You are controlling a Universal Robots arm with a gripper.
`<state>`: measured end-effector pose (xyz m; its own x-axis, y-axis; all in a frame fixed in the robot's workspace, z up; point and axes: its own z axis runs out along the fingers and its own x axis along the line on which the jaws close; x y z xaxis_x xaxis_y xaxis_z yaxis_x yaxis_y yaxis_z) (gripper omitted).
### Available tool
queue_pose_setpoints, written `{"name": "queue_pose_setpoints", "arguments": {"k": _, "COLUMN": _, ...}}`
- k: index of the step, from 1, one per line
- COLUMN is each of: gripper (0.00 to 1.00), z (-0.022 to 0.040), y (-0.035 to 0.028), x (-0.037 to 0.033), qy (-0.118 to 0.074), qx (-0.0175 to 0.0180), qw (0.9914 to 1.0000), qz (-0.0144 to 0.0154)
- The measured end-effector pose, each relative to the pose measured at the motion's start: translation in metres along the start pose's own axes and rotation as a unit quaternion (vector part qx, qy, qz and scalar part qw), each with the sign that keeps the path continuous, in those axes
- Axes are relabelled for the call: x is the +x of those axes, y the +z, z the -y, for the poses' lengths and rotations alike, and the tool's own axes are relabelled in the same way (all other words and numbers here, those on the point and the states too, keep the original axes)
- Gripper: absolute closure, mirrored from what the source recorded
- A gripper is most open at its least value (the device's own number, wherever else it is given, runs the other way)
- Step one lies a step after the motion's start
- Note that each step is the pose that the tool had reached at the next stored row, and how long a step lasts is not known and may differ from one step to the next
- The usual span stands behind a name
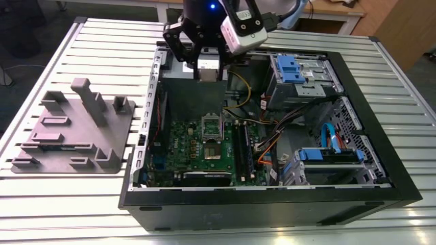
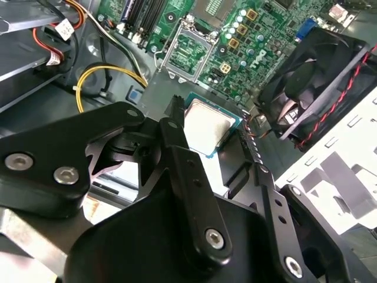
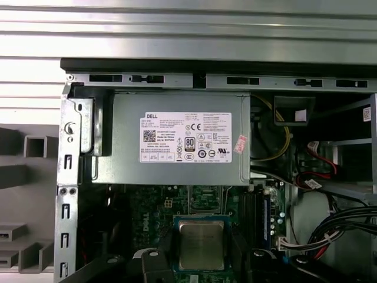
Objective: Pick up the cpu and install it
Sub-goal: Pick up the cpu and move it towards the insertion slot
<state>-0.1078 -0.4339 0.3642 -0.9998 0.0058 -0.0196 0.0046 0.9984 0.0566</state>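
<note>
White printed label (image 3: 185, 137) on grey power supply (image 3: 125, 168) — pink sticker (image 3: 240, 144) beside.

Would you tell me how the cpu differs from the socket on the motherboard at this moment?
The cpu is clamped between the jaws of the gripper, off the board; the socket sits fixed on the green motherboard. The cpu shows a plain silvery metal top; the socket looks like an empty recess inside a silver frame. Both are roughly square.
</note>
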Motion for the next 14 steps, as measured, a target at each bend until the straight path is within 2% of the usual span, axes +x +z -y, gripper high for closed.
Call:
{"name": "queue_pose_setpoints", "arguments": {"k": 4, "gripper": 0.53, "z": 0.0007, "y": 0.001, "x": -0.0016, "qy": 0.0, "qx": 0.0001, "qw": 1.0, "qz": 0.0}}
{"name": "queue_pose_setpoints", "arguments": {"k": 14, "gripper": 0.53, "z": 0.0113, "y": 0.0102, "x": -0.0021, "qy": 0.0, "qx": 0.0, "qw": 1.0, "qz": 0.0}}
